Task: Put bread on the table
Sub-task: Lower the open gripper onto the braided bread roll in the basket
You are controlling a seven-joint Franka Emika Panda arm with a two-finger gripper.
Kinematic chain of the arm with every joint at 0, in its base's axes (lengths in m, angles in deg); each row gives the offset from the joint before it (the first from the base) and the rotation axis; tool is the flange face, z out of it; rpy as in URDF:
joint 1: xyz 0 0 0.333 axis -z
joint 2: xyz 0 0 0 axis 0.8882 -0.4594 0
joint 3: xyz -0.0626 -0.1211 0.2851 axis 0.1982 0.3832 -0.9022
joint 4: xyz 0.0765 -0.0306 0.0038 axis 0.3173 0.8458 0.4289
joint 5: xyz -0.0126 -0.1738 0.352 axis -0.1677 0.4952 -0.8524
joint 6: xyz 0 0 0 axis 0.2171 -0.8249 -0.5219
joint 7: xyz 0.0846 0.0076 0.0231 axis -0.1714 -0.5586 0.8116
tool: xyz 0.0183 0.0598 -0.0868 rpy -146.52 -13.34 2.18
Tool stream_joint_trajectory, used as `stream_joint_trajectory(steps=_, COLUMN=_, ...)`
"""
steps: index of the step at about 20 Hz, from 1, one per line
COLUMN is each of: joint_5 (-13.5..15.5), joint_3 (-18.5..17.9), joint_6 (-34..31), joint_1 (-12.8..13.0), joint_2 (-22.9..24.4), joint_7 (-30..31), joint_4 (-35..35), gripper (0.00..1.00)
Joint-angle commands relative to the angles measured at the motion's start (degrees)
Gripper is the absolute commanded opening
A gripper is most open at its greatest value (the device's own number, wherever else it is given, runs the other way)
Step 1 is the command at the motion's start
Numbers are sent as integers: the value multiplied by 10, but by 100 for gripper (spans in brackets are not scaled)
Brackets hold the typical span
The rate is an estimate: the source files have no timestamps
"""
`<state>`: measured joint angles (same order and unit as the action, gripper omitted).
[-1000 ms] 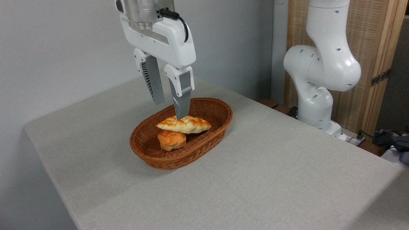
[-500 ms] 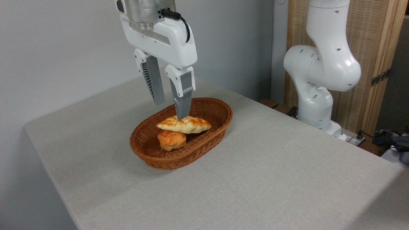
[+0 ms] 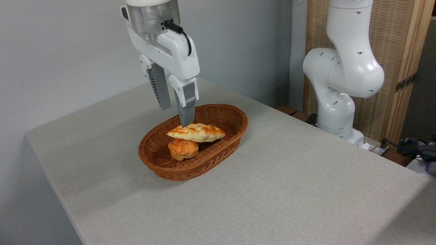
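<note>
Brown wicker basket [image 3: 235, 126] sits mid-worktop [image 3: 289, 190] on grey-beige cloth, holding 2 items: the bread [image 3: 196, 132], long braided loaf, golden with pale patches, lying across the top of a small round bun [image 3: 183, 149]. Bread not yet on the worktop; task not started in terms of transfer.

Step in hand, as I read it: line up and descend for the grasp. To do it well: centre the loaf's narrow width between the 2 fingers, not its length, and come straight down so neither tip hits the basket rim. Loaf is perched on the bun, so it may tip or roll if only 1 finger pushes it; both should close together near its middle. Squeeze gently, it looks soft. Lift clear of the rim before moving sideways to bare cloth.

End effector [image 3: 176, 117]: released, fingers fully apart, empty. It hangs over the back-left part of the basket, tilted slightly. The nearer finger's tip [image 3: 186, 120] looks to end right at the loaf's upper edge; touching or above, cannot tell from this angle. The farther finger sits higher in the picture, behind the basket's rear rim. Gap looks about enough for the loaf's width, judging loosely.
</note>
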<state>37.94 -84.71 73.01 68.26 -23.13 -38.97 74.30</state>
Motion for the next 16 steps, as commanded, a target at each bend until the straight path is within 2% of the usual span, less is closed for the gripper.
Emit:
stream_joint_trajectory(steps=1, joint_5=8, joint_3=19, joint_6=28, joint_1=16, joint_2=25, joint_7=6, joint_4=51, gripper=100)
stream_joint_trajectory(steps=3, joint_5=8, joint_3=41, joint_6=23, joint_1=15, joint_2=29, joint_7=6, joint_4=65, gripper=100)
stream_joint_trajectory(steps=6, joint_5=9, joint_3=61, joint_6=36, joint_1=15, joint_2=71, joint_7=4, joint_4=136, gripper=100)
stream_joint_trajectory(steps=11, joint_5=9, joint_3=87, joint_6=116, joint_1=20, joint_2=132, joint_7=4, joint_4=258, gripper=100)
stream_joint_trajectory(steps=13, joint_5=9, joint_3=87, joint_6=147, joint_1=45, joint_2=144, joint_7=4, joint_4=304, gripper=100)
stream_joint_trajectory(steps=16, joint_5=8, joint_3=88, joint_6=202, joint_1=57, joint_2=144, joint_7=4, joint_4=344, gripper=100)
